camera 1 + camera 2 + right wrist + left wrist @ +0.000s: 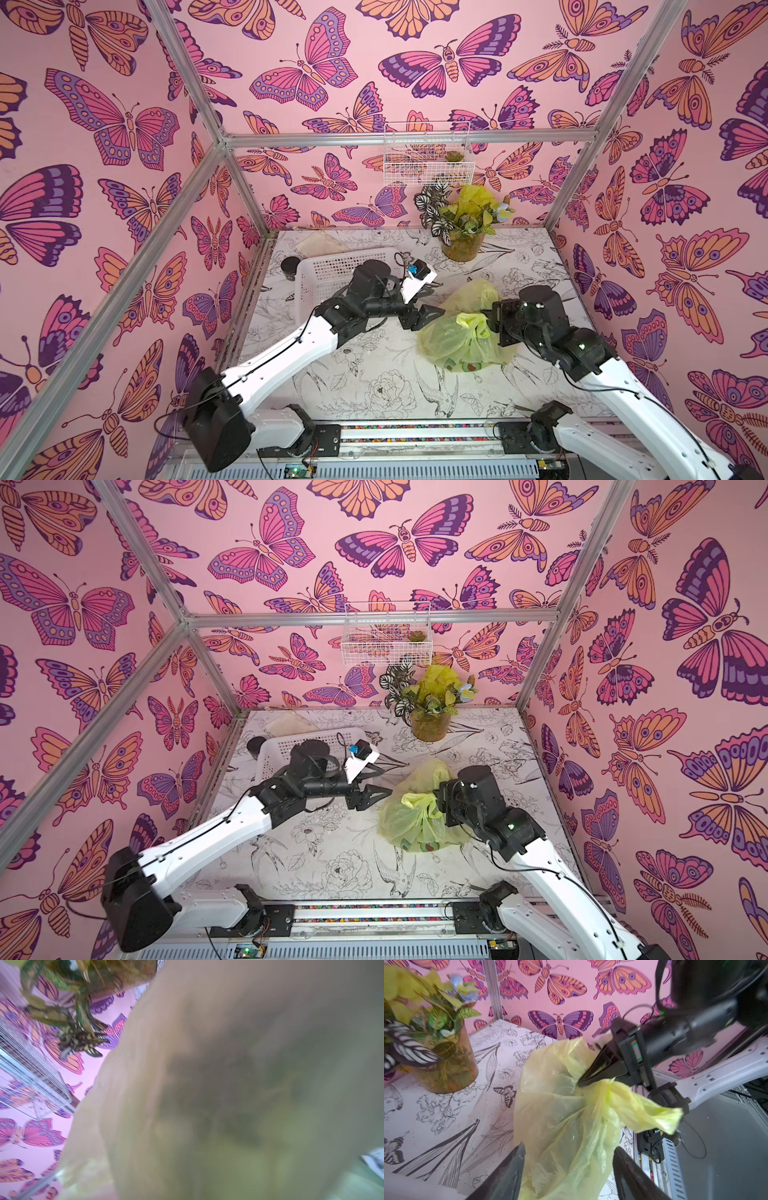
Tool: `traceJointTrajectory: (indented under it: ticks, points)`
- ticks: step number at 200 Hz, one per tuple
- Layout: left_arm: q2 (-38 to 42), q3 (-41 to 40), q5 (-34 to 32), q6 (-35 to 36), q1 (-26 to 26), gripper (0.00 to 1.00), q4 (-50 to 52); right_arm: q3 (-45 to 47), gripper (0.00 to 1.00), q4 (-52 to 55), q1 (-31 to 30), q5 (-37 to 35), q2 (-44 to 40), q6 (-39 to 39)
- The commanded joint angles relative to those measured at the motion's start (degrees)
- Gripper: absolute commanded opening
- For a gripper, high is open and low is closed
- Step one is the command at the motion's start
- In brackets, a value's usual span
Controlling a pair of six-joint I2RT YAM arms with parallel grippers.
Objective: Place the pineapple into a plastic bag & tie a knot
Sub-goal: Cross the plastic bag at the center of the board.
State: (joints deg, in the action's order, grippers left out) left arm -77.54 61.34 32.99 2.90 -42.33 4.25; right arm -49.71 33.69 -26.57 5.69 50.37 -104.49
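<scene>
The plastic bag (449,340) (405,820) lies bulging on the right half of the table. Its handles are twisted into a knot (604,1088) (471,322), with a loose loop end sticking out sideways. My right gripper (579,1084) (484,311) is shut, pinching the plastic just beside the knot. My left gripper (570,1147) (442,296) (390,781) stands open at the bag's left side. Its fingers (512,1169) straddle the plastic without clamping it. The pineapple is hidden. The bag (207,1084) fills the right wrist view as a blur.
A potted plant (461,232) in yellow wrapping stands at the back. A white plastic basket (332,270) stands upright at the back left, beside a black round object (290,264) and a beige cloth (320,243). A wire basket (428,162) hangs on the back wall.
</scene>
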Motion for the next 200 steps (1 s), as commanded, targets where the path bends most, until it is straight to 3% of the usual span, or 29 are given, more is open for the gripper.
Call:
traceJointTrajectory:
  ticks: [1,17,32,54,72,91,118,143,160,181,200]
  points:
    - [-4.65,0.97,7.07,2.38,0.31,0.76,4.54,-4.4,0.0,6.25,3.17,8.67,4.4,15.03]
    - [-6.6,0.43,9.49,2.93,-0.23,0.85,3.03,-8.4,0.0,8.43,4.73,12.86,8.2,22.46]
    - [-7.98,-0.52,9.28,3.61,-0.89,0.86,1.6,-11.8,0.0,10.27,5.42,15.32,11.06,28.15]
    - [-9.55,-1.46,10.89,2.73,-2.06,0.68,0.0,-16.71,0.0,12.93,6.36,19.3,15.13,35.56]
    - [-10.11,-2.29,11.92,1.26,-4.85,0.42,-0.63,-21.39,0.0,15.51,6.59,22.22,18.79,41.77]
    - [-10.38,-4.41,11.38,-2.22,-9.97,0.36,-4.46,-26.18,0.0,19.19,6.63,25.21,22.81,48.33]
    - [-10.11,-8.46,7.83,-10.65,-13.78,0.39,-16.36,-31.77,0.0,26.52,6.81,26.36,26.8,57.32]
    - [-6.11,-11.06,1.12,-12.92,-14.1,0.52,-20.15,-33.0,0.01,30.07,6.86,26.04,28.15,62.11]
    - [-0.42,-13.18,-6.71,-12.53,-13.97,0.67,-19.88,-33.03,0.02,31.24,6.82,25.79,28.29,64.01]
    - [6.87,-13.78,-20.57,-13.83,-13.38,0.75,-16.74,-33.01,0.04,31.27,6.79,26.48,27.99,65.19]
    - [8.52,-10.7,-30.8,-17.5,-11.91,0.79,-11.95,-32.62,0.08,30.54,6.79,27.65,27.15,65.55]
